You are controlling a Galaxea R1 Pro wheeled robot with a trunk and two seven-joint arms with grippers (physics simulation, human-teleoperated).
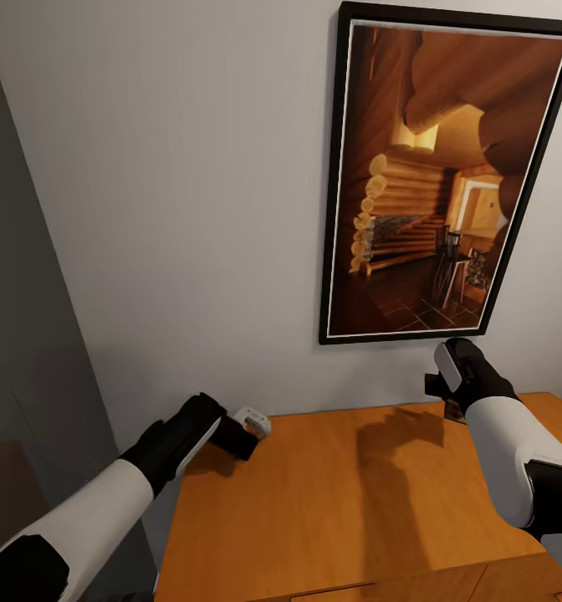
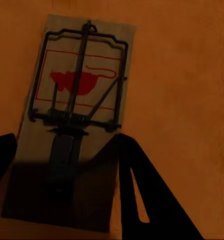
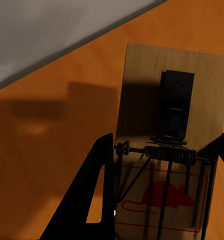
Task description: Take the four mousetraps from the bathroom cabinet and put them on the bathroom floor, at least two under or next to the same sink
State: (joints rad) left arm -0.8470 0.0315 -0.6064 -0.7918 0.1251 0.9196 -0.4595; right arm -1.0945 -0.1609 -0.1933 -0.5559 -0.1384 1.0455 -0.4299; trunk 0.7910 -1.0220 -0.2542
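One mousetrap (image 2: pixel 74 125) is pinched by the left gripper (image 2: pixel 67 165), another (image 3: pixel 169 150) by the right gripper (image 3: pixel 164 165) above the cabinet (image 1: pixel 331 510); both are best carried level.

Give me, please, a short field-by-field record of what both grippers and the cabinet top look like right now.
left gripper: fingers either side of a mousetrap, apparently gripping it
right gripper: fingers flanking a second mousetrap, apparently gripping it
cabinet: orange-brown wooden top, right arm's shadow on it
wall: framed picture of a log interior above the cabinet
traps placed on floor: none visible
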